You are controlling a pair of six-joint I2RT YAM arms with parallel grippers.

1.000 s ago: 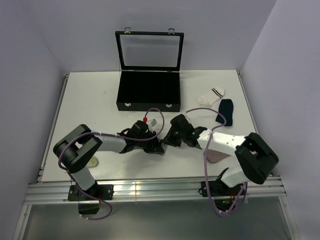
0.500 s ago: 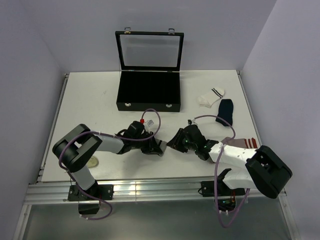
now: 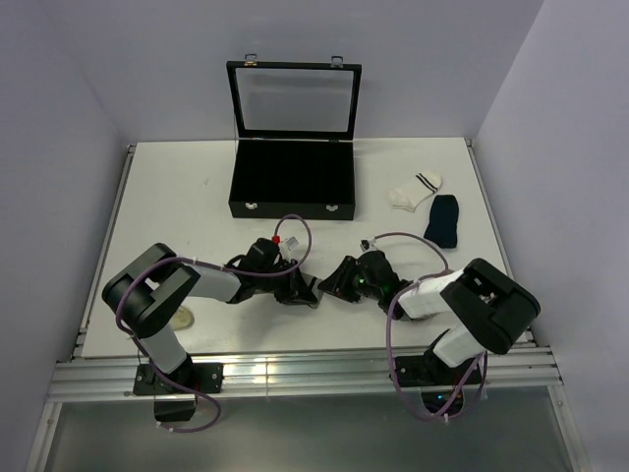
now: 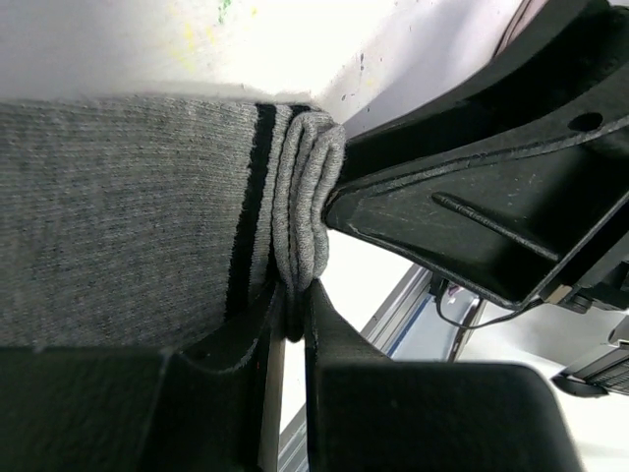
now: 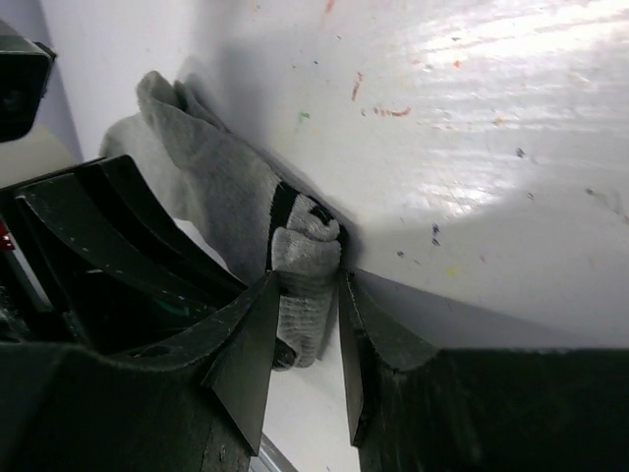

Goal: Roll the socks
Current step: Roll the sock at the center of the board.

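A grey sock (image 4: 118, 216) with a dark cuff stripe lies flat on the table. My left gripper (image 4: 295, 292) is shut on its folded cuff edge. From the other side, my right gripper (image 5: 307, 285) stands open around the same bunched cuff (image 5: 307, 258), with a small gap beside one finger. In the top view both grippers (image 3: 307, 291) (image 3: 332, 288) meet near the table's front middle and hide the grey sock. A white sock with black stripes (image 3: 415, 190) and a navy sock (image 3: 443, 219) lie at the right.
A black display case (image 3: 293, 182) with its glass lid raised stands at the back middle. A small beige thing (image 3: 183, 318) lies under my left arm. The metal rail of the table's near edge (image 3: 295, 372) runs in front of both grippers.
My right gripper has moved nearer the front edge and its jaws have widened around the cuff. The right arm's elbow swung out and back. The left gripper kept its grip and shifted slightly.
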